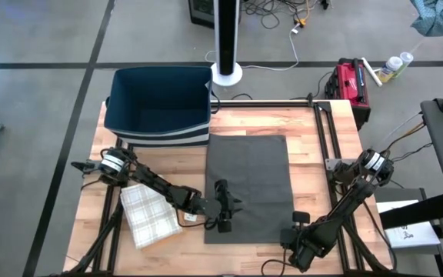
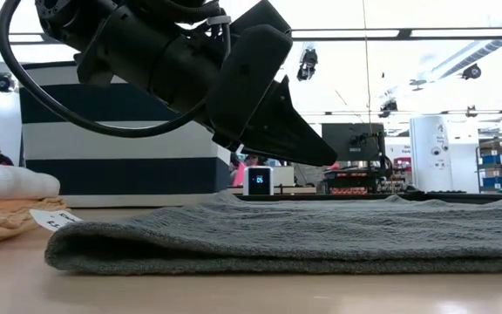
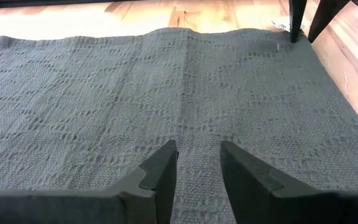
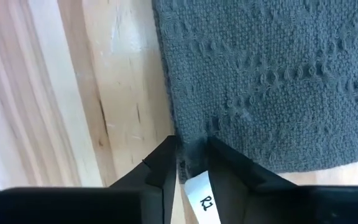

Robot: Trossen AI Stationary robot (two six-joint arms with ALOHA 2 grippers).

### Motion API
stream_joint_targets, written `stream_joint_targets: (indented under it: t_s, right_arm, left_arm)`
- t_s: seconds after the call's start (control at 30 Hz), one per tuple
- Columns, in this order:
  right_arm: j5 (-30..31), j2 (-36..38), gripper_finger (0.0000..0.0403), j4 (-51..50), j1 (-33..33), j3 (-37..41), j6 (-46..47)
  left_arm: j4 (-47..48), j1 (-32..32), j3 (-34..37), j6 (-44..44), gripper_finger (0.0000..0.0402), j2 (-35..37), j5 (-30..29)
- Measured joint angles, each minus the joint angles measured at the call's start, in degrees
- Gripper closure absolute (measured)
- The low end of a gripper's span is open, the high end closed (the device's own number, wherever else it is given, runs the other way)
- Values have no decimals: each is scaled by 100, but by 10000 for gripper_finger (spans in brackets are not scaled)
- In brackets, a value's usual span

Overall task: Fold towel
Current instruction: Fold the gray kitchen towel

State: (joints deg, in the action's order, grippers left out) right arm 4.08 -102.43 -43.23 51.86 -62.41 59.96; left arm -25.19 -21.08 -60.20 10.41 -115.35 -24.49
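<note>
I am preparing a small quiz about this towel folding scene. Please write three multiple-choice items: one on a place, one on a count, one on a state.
1. Where does the grey towel lie?
A. inside the bin
B. flat on the wooden table
C. on the floor

2. How many folded cloths lie beside the left arm?
A. two
B. three
C. none

3. What is the right claw doing?
A. hanging high over the bin
B. pinching the towel's corner by its tag
C. holding the checked cloth

Answers: 1 B, the towel is spread on the wood in front of the navy bin. 2 A, the checked cloth and the orange one under it. 3 B, its fingers close on the towel's edge.
</note>
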Motion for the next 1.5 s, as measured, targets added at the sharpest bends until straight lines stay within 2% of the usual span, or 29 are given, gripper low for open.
stream_joint_targets:
  t_s: [0.27,0.7,1.07,1.5]
  right_arm:
    - [3,0,351,-144,-14,8,-15]
    - [46,11,401,-530,-52,-206,-148]
    - [46,11,373,-548,-52,-143,-59]
    - [52,11,338,-549,-52,-101,9]
  left_arm:
    - [0,0,0,0,295,0,2]
    - [0,0,0,0,281,2,2]
    - [-2,0,0,11,294,4,2]
    - [-2,0,0,15,276,4,2]
